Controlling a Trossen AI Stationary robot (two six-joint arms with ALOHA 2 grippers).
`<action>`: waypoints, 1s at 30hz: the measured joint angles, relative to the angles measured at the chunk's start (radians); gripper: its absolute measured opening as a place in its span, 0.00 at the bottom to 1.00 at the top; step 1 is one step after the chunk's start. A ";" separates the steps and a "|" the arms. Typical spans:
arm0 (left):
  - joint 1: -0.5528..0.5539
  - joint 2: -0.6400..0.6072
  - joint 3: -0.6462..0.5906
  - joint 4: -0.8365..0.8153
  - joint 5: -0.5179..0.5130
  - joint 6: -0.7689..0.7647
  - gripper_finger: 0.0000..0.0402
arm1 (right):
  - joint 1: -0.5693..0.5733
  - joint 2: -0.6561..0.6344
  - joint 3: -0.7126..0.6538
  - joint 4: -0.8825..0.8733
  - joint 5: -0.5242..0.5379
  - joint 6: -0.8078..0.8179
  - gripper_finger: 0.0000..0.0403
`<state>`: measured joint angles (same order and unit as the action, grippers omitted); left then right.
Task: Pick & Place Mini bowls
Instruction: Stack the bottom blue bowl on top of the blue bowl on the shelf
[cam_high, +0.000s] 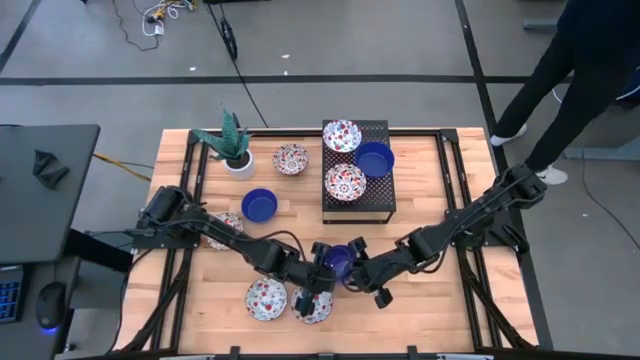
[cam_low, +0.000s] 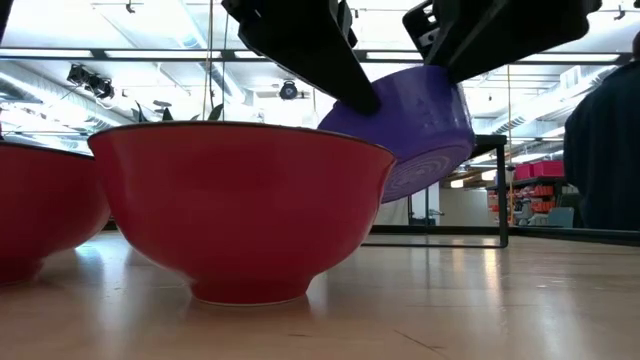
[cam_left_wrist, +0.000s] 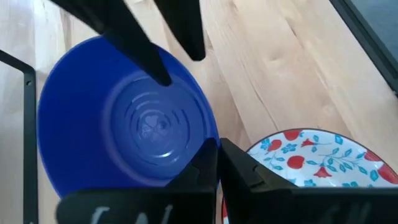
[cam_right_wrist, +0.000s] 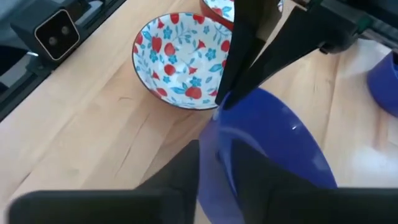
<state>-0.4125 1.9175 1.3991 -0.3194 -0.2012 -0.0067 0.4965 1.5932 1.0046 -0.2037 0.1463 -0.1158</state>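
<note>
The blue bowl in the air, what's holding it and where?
The left tool: it pinches the blue bowl at its rim, and the right tool is still closing on the opposite side.

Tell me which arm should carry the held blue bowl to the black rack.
Probably right. The left gripper pinches and the right gripper is closing on the blue bowl, lifted off the table. The rack sits slightly toward the right side, with its bare corner there too.

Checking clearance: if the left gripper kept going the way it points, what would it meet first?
Probably the right gripper, facing it across the solid cobalt-blue mini bowl the left gripper pinches; the left gripper is at that bowl's other rim.
</note>
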 joint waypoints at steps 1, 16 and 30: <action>0.001 0.000 0.000 0.003 0.000 -0.002 0.02 | 0.000 0.000 0.000 0.001 0.000 0.003 0.19; 0.007 0.001 0.003 0.131 -0.012 -0.012 0.17 | 0.034 -0.001 0.000 -0.074 -0.043 0.149 0.01; -0.014 -0.052 0.039 -0.063 -0.107 -0.025 0.55 | 0.290 -0.107 -0.002 -0.333 0.105 0.577 0.00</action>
<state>-0.4267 1.8650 1.4383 -0.3823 -0.3078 -0.0312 0.7862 1.4860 1.0031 -0.5365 0.2514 0.4611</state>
